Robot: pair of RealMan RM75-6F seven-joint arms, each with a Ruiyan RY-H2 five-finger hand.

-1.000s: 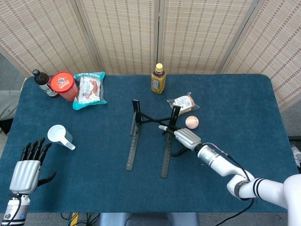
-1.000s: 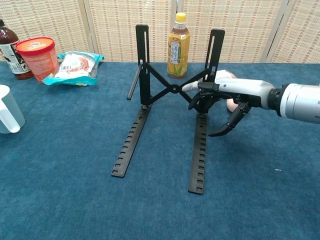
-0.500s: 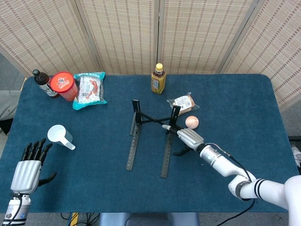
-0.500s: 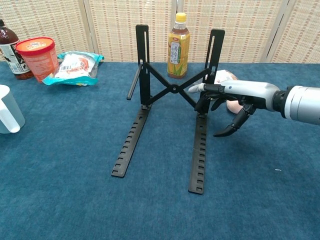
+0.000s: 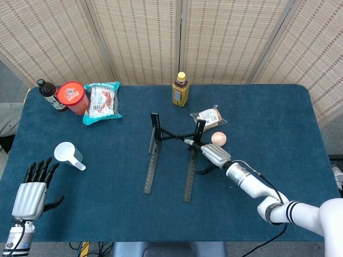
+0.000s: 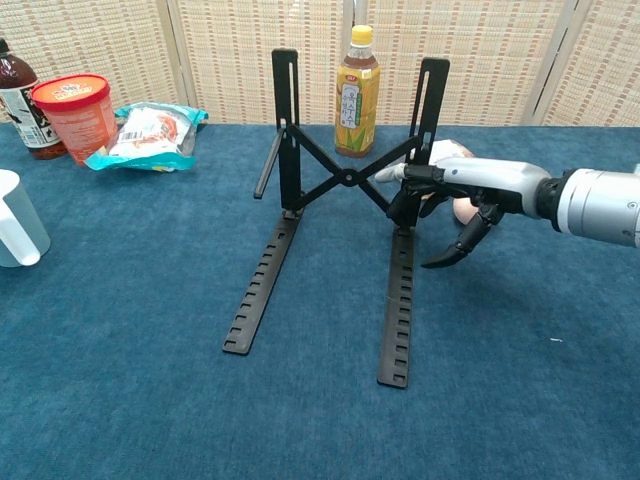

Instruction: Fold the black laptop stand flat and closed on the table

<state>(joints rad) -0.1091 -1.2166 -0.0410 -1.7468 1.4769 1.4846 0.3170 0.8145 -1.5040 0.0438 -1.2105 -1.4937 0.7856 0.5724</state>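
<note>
Chest view: laptop stand [image 6: 345,180] upright and unfolded mid-table, before the tea bottle [image 6: 357,92]; right hand [image 6: 470,190] at its right upright, grip unclear; head view: left hand [image 5: 31,193] well left, fingers apart, empty.

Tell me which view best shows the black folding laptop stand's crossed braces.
The chest view: the black folding laptop stand faces the camera, so its braces read as a clear X between the uprights, with the right hand at the right upright. The head view looks down, foreshortening the braces into thin lines.
</note>
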